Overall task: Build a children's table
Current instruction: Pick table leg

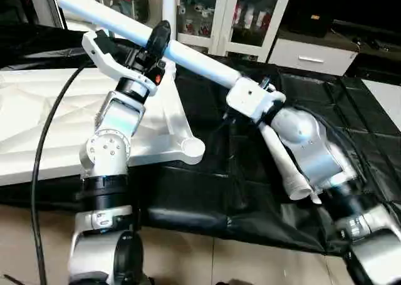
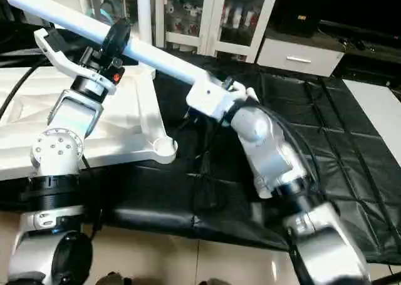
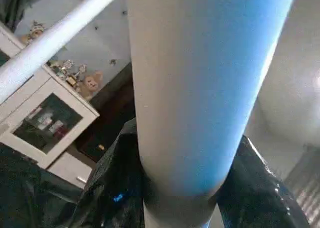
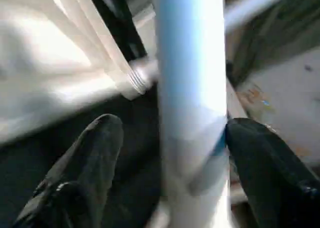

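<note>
Table top (image 1: pixel 37 119): 1, white, lying underside up on the black sheet (image 1: pixel 263 197) at far left, ribs facing up. 1 round corner socket (image 1: pixel 192 148) shows at its near right corner, empty.

Left gripper (image 1: pixel 156 44): raised above the top, its 2 black fingers closed around a long white leg (image 1: pixel 125 27). The left wrist view has the tube (image 3: pixel 200 87) running straight up between the fingers, pressed on both sides. This leg slopes from upper left down toward the right, clear of the top and the sheet.

Legs counted: 3 clear in the head views. The held one, one standing upright at the top's far right corner, and a 3rd leg (image 1: pixel 285 163) lying on the sheet just beside the right forearm, flared end toward the camera. A thin white bar (image 3: pixel 55 35) crosses the left wrist view; cannot tell whether it is another leg.

Right gripper (image 4: pixel 175 138): at the lower end of the held leg, where its white wrist block (image 1: pixel 250 100) meets the tube. In the right wrist view the 2 fingers (image 4: pixel 95 153) stand wide on either side of the leg, a gap showing on one side; not gripping.

Background: 1 white glass-door cabinet (image 1: pixel 241 15) behind, 1 low white drawer unit (image 1: pixel 313 56) to its right. 1 black cable (image 1: pixel 44 141) loops across the top at left.
</note>
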`<state>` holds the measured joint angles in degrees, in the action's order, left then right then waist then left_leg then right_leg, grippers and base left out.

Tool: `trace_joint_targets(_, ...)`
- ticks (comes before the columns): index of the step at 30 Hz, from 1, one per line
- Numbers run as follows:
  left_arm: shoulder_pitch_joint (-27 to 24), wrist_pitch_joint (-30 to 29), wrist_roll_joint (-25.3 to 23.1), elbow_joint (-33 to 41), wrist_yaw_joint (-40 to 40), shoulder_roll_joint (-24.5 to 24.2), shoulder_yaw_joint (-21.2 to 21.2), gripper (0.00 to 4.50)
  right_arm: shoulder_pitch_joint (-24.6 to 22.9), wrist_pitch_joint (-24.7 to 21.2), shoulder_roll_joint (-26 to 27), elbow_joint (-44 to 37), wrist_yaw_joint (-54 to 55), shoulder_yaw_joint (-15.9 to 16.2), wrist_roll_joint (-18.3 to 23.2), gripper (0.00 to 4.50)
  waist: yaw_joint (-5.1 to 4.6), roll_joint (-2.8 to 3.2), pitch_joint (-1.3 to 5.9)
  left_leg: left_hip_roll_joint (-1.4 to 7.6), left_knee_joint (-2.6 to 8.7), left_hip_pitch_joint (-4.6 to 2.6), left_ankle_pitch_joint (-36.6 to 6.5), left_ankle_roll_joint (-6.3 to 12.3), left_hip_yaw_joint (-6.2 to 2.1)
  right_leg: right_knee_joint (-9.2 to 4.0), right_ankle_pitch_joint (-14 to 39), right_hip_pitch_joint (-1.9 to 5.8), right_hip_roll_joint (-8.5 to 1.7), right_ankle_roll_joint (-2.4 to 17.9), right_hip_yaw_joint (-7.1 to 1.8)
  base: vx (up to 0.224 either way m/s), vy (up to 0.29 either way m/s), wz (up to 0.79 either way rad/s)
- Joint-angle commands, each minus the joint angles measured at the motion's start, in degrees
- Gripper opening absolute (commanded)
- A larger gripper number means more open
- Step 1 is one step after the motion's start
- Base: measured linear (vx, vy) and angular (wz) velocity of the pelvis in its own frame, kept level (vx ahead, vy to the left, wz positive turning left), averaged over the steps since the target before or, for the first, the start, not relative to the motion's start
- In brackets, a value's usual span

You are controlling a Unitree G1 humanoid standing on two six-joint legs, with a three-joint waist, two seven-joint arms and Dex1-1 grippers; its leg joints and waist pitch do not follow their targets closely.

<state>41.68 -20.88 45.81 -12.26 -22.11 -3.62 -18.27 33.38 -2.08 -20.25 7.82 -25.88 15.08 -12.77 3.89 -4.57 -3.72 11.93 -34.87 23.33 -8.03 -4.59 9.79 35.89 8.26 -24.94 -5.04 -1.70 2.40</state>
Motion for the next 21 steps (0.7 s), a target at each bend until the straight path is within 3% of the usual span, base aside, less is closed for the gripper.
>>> trace_joint_targets(1, 2.2, 0.1, -1.1, 0.3, -4.9, -2.1, 2.1, 1.6, -3.8, -1.9, -1.6, -7.1, -4.1, -5.2, 7.4, 3.88, 0.3, 1.32, 4.58, 0.38, 4.5, -1.9, -24.3, -1.09, -0.1, -4.72, 16.5, 2.88, -1.09, 7.6, -1.13, 0.0, 0.0, 0.0)
trace_joint_targets(6, 2.0, -4.7, 0.5, 1.5, -15.3, -8.1, 4.4, 1.6, -8.3, -5.0, -4.0, -14.6, -6.9, -11.4, 14.3, 4.22, 0.69, 1.54, 4.27, 0.38, 4.61, -2.28, -25.7, -2.04, 0.07, -4.69, 18.5, 2.5, -1.08, 8.4, -1.25, 0.0, 0.0, 0.0)
trace_joint_targets(8, 2.3, -6.9, 1.8, 2.2, -19.3, -10.5, 4.9, 1.6, -9.3, -8.4, -4.0, -16.6, -8.4, -15.9, 20.5, 4.25, 0.62, 1.74, 4.18, 0.24, 4.59, -2.41, -27.5, -2.3, 0.02, -4.97, 21.1, 2.36, -1.11, 8.2, -1.17, 0.0, 0.0, 0.0)
trace_joint_targets(10, 2.5, -9.5, 2.4, 2.8, -22.7, -12.5, 6.0, 1.6, -9.0, -10.4, -4.3, -15.4, -8.7, -19.1, 23.1, 4.25, 0.81, 1.82, 4.24, 0.22, 4.5, -2.61, -28.5, -2.77, -0.11, -5.06, 23.5, 2.1, -1.29, 7.9, -1.07, 0.0, 0.0, 0.0)
trace_joint_targets(11, 2.5, -9.5, 2.4, 2.8, -22.7, -12.5, 6.0, 1.6, -9.0, -10.4, -4.3, -15.4, -8.7, -19.1, 23.1, 4.25, 0.83, 1.86, 4.17, 0.22, 4.54, -2.54, -28.6, -2.89, -0.1, -5.17, 23.8, 2.04, -1.22, 7.9, -1.05, 0.0, 0.0, 0.0)
trace_joint_targets(12, 2.7, -11.2, 2.2, 2.9, -25.9, -14.5, 7.7, 1.6, -8.5, -12.7, -4.8, -13.9, -9.4, -21.8, 26.0, 4.25, 0.88, 1.89, 4.1, 0.16, 4.54, -2.5, -28.6, -3.17, -0.06, -5.33, 24.4, 2.04, -1.24, 7.7, -1.0, 0.0, 0.0, 0.0)
trace_joint_targets(14, 2.8, -11.9, 2.0, 2.8, -27.7, -15.5, 8.6, 1.6, -8.2, -15.6, -4.8, -13.3, -10.0, -23.5, 28.9, 4.25, 0.88, 2.02, 4.08, 0.11, 4.57, -2.44, -28.7, -3.36, -0.16, -5.44, 25.7, 2.08, -1.28, 7.3, -0.91, 0.0, 0.0, 0.0)
trace_joint_targets(15, 4.1, -14.2, 2.3, 1.7, -31.2, -17.6, 9.5, 1.6, -8.0, -23.5, -6.1, -12.5, -13.6, -26.7, 37.4, 4.25, 0.76, 2.05, 4.19, -0.06, 4.39, -2.83, -29.2, -2.91, -0.08, -5.61, 25.9, 1.99, -1.08, 7.3, -0.86, 0.0, 0.0, 0.0)
trace_joint_targets(17, 5.3, -17.0, 3.5, 0.8, -32.7, -18.6, 9.5, 1.6, -8.6, -28.4, -8.1, -11.8, -18.6, -27.8, 43.1, 4.25, 0.96, 2.18, 4.14, 0.0, 4.42, -2.65, -29.1, -2.91, -0.24, -5.45, 25.4, 2.22, -1.11, 7.5, -0.76, 0.0, 0.0, 0.0)
trace_joint_targets(21, 8.5, -23.9, 8.0, -0.3, -35.5, -20.2, 8.7, 1.6, -9.5, -40.2, -12.9, -10.9, -29.1, -28.4, 52.8, 4.25, 1.27, 1.66, 4.17, -0.1, 4.21, -2.25, -27.2, -2.48, -0.09, -5.36, 25.7, 2.65, -1.38, 8.5, -0.66, 0.0, 0.0, 0.0)
